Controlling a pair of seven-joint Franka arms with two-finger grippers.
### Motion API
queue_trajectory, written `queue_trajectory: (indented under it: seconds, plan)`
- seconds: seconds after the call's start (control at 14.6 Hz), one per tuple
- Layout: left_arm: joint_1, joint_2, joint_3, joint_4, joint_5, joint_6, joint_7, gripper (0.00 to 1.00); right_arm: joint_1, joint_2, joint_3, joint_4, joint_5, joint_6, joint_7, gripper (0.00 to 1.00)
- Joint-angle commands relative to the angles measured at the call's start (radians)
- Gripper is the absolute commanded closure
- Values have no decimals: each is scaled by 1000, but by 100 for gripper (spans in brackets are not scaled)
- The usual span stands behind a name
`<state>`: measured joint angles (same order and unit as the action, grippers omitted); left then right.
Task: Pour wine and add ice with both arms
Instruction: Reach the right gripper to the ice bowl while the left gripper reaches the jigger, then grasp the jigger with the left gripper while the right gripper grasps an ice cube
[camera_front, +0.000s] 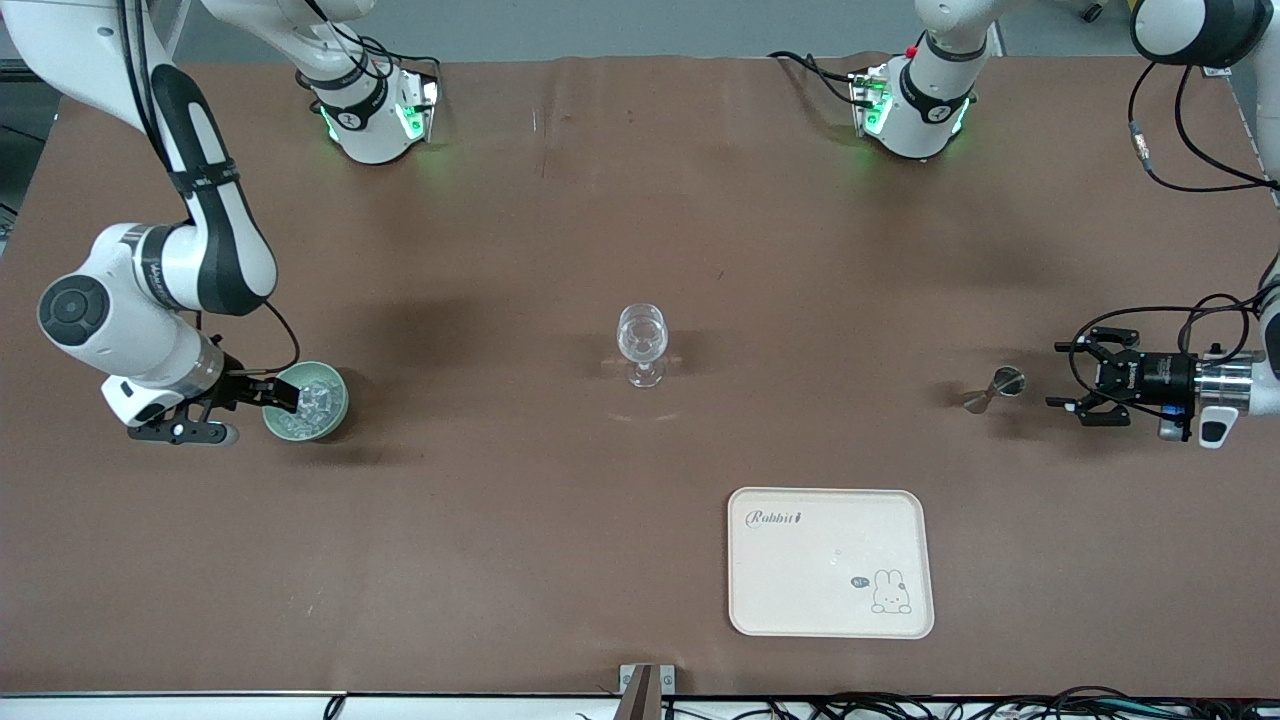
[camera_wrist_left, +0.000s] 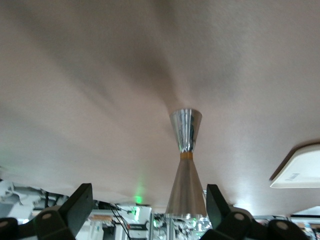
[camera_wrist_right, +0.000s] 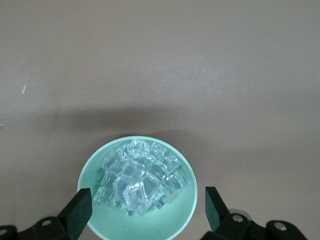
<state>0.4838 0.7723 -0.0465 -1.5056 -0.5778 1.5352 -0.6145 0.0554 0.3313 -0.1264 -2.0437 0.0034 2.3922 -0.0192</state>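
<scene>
Both arms low at the desk ends — jaws open on each.
I see the right gripper at the bowl of ice, the left gripper beside the steel jigger.

Glassy clear ice in a glossy green bowl; shiny metal jigger; matt brown tablecloth.

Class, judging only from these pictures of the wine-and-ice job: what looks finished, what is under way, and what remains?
Nothing looks finished: the stemmed glass at mid-table shows no ice. Under way: the right gripper, open, is at the green bowl heaped with ice; the left gripper, open, faces the metal jigger without touching it. Remaining: grasping both, pouring, and adding ice. The tray sits nearer the front camera.
</scene>
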Motion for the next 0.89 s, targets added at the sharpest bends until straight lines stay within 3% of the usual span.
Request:
queue_trajectory:
  seconds: [0.0, 0.34, 0.82]
  plan:
    - [9, 45, -6, 28, -51, 5, -8, 0, 0, 17, 1, -47, 12, 83, -13, 2]
    - [9, 96, -6, 27, -137, 11, 22, 1, 1, 40, 19, -73, 12, 111, -13, 21]
    - [4, 134, -12, 19, -200, 10, 102, 11, -5, 48, 33, -99, 18, 113, -13, 31]
